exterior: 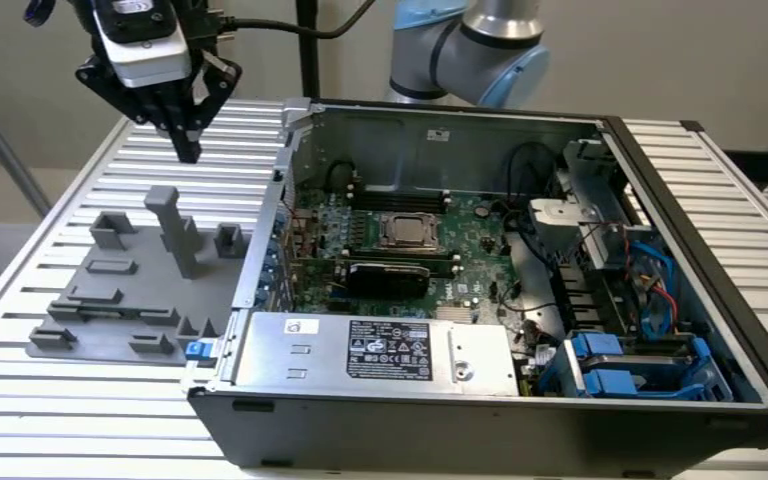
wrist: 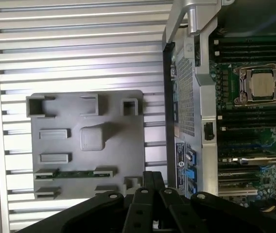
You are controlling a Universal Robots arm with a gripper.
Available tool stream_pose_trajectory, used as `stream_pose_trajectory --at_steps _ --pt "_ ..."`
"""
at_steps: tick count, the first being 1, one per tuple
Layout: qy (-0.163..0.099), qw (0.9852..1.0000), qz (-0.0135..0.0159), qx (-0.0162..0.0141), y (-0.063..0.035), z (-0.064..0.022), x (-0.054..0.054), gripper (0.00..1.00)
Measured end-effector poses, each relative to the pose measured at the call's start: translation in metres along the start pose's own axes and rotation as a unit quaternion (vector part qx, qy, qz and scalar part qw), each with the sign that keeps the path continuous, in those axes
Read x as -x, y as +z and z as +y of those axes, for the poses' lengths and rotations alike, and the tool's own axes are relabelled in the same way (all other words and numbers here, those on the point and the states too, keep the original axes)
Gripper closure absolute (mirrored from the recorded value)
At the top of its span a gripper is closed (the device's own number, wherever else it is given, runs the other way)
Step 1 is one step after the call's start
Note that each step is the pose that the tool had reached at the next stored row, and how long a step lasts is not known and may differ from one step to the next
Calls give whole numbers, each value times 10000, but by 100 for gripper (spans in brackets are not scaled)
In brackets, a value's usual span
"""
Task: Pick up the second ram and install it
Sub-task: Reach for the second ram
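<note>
**Exterior view**
- Surface: slatted metal table, pale silver, running under everything.
- Room: plain pale wall at the far side, and the robot arm behind the case.
- Grey fixture plate: lies on the table at the exterior view's left and carries upright posts and low holders.
- Open computer case: just beside the plate, on the exterior view's right. Inside are the motherboard with its processor. The power supply is at the near side and the blue drive caddies at the near right.
- Gripper: hangs above the plate's far edge with its fingers drawn together, nothing between them.

**Wrist view**
- Gripper: fingers together and empty.
- The second ram: a green stick seated in a slot of the fixture plate, between two grey holders and clear of the fingers.
- Table: slats around the plate.
- Case wall beside the plate, with the processor beyond it.
</note>
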State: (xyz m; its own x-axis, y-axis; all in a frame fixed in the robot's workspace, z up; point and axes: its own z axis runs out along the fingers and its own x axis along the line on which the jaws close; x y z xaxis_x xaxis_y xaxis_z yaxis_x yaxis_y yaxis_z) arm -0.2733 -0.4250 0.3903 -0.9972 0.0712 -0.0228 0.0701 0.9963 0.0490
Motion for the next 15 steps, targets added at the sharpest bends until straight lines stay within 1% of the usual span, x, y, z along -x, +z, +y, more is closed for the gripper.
stream_pose_trajectory --at_steps 15 --pt "-1 10000 0 0 43 -76 -682 89"
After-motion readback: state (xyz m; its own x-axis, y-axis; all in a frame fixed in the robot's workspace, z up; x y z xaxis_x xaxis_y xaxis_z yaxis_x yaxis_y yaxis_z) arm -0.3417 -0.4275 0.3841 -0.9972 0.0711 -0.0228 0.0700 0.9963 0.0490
